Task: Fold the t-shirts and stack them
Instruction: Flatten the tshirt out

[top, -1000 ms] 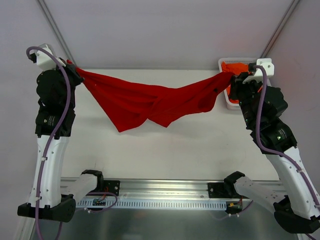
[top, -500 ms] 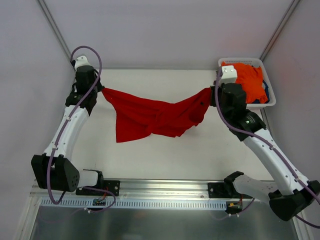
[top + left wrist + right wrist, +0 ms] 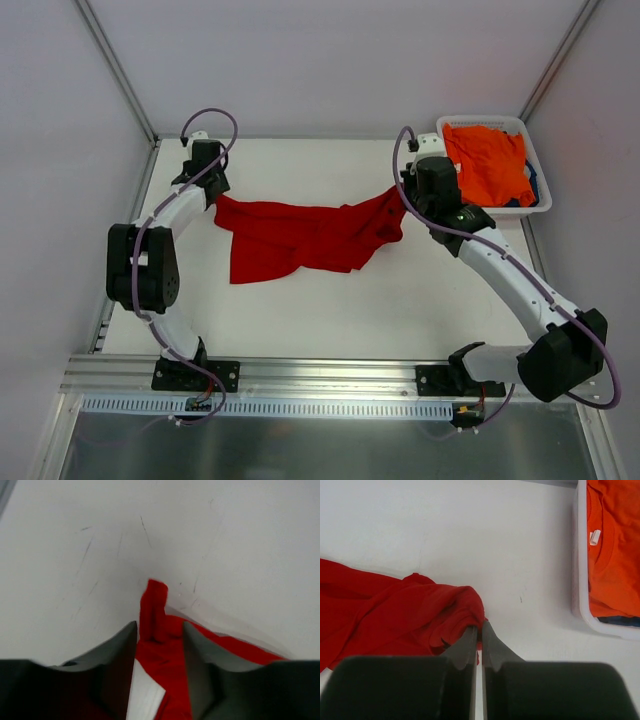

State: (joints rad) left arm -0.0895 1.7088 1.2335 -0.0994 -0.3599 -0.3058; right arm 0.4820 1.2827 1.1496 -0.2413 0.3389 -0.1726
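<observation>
Farthest left of the white basket (image 3: 579, 555), the left gripper (image 3: 160, 630) is set low over the table (image 3: 400, 300). Its jaws are parted a little, and a tuft of the red t-shirt (image 3: 300, 235) lies between them, apparently unsqueezed. The red t-shirt is laid on the table as a crumpled, twisted band, left of the basket and well apart from it. At the end nearer the basket, the right gripper (image 3: 481, 630) is clamped together on a bunched corner of the cloth. Inside the basket the orange t-shirt (image 3: 488, 165) is held, with a dark blue one (image 3: 620, 621) glimpsed beneath it.

If the clamped corner were drawn toward the basket while the far end is loose, the whole shirt would likely be dragged rather than stretched flat, and the twist would be folded in. The tuft could also be snagged on a left finger and lifted with it. Several layers may be caught in the bunched grip, so an uneven spread is to be expected.
</observation>
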